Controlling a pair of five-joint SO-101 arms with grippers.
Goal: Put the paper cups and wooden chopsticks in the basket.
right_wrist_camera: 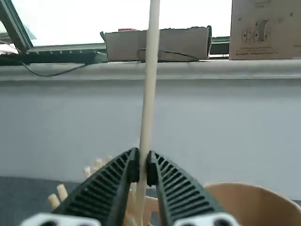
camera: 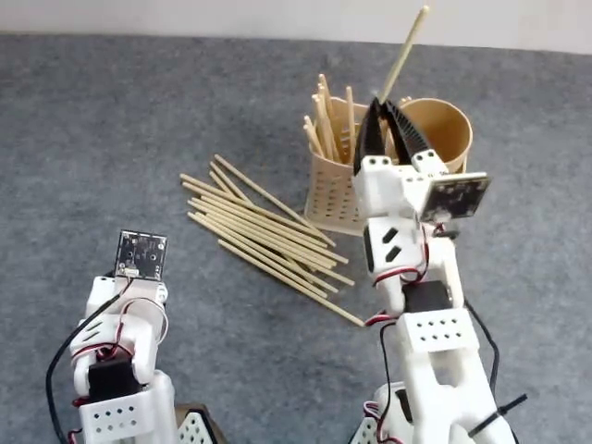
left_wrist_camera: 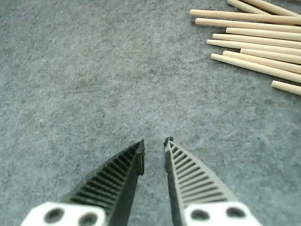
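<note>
Above the perforated basket (camera: 335, 199), note the right gripper (camera: 382, 106) clamped tight on one upright wooden chopstick (camera: 407, 46), ready for release among those already stowed; treat the empty, slightly parted left gripper (left_wrist_camera: 154, 143) as parked near the loose chopsticks (camera: 264, 231).

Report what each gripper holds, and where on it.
The right gripper clamps one pale wooden chopstick low on its shaft, with most of its length standing above the grip. The left gripper holds nothing.

High view looks down; close left wrist view shares chopsticks (camera: 264, 233).
</note>
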